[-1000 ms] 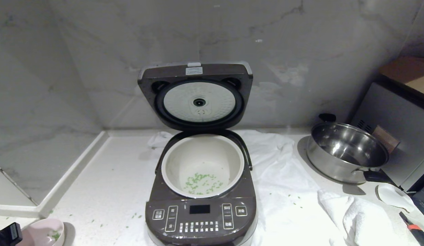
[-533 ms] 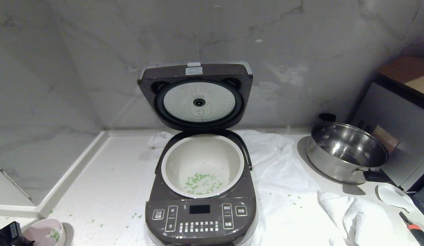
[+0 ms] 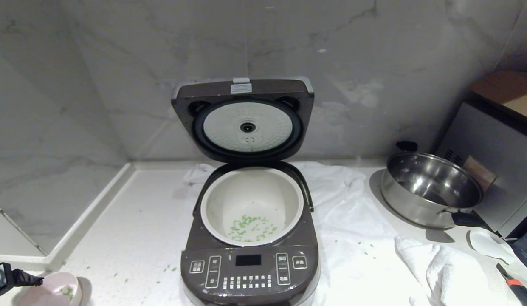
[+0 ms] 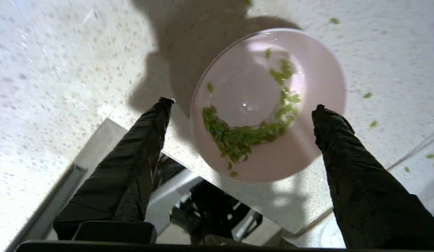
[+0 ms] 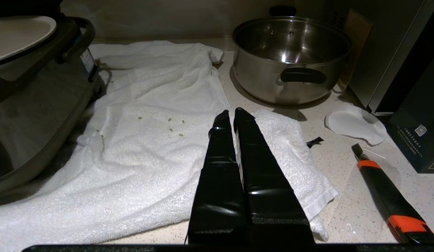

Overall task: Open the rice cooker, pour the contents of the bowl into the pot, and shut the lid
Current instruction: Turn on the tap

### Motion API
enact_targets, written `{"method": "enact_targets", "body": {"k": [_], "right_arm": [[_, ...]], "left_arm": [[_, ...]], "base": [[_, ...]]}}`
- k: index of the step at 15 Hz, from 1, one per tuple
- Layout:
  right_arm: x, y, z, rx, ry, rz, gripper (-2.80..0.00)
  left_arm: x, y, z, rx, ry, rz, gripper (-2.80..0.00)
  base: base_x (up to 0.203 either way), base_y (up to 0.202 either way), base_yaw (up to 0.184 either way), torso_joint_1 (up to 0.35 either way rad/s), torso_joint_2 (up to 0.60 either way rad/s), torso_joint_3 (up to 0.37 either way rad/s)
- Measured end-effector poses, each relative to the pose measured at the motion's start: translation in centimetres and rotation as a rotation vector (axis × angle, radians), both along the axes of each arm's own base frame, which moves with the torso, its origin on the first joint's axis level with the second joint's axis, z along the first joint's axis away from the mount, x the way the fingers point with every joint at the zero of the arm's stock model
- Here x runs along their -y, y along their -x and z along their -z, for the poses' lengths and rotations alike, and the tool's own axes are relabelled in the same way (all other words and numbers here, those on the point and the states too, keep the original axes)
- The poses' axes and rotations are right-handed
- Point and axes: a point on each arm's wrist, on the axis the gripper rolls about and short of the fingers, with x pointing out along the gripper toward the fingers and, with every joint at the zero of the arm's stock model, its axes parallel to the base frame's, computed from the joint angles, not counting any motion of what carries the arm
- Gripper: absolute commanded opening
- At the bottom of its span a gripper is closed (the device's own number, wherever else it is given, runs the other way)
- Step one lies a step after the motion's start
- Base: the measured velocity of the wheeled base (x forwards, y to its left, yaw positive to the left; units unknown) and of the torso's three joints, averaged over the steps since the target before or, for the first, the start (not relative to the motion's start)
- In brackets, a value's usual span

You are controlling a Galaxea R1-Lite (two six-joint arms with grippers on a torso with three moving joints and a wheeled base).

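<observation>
Above bowl (image 4: pixel 269 105), left pincer (image 4: pixel 243 105) (spread wide)

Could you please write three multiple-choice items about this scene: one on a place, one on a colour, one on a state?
1. Where is the bowl?
A. inside the pot
B. on the counter, left of the cooker
C. on the towel

2. What colour are the bits in the pot?
A. green
B. red
C. yellow

3. How is the lid?
A. shut
B. taken off and lying flat
C. raised open

Key: 1 B, the bowl stands on the counter left of the cooker, below the open left gripper. 2 A, green bits lie on the pot's floor. 3 C, the lid stands up behind the pot, its white inner plate facing forward.
</observation>
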Motion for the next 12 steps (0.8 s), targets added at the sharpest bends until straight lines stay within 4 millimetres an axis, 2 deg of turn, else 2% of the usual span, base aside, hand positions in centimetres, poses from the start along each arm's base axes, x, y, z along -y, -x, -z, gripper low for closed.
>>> {"method": "enact_targets", "body": {"k": [4,7,9,12], "right_arm": [[0.0,0.0,0.0,0.000,0.000,0.000,-2.80],[0.0,0.0,0.0,0.000,0.000,0.001,-2.80],[0.0,0.0,0.0,0.000,0.000,0.001,-2.80],[0.0,0.0,0.0,0.001,0.000,0.001,-2.80]], "left_arm": [[1.8,1.4,-2.5,0.144,-0.039,0.133,0.00],[4.2,1.9,-3.9,0.231,-0.054,0.246,0.00],[6.6,1.9,-4.8,0.283,-0.065,0.347,0.00],[11.5,1.9,-5.7,0.340,-0.063,0.561,0.00]], "base": [[0.000,0.000,0.000,0.000,0.00,0.000],[0.000,0.000,0.000,0.000,0.00,0.000],[0.000,0.000,0.000,0.000,0.00,0.000],[0.000,0.000,0.000,0.000,0.00,0.000]]}}
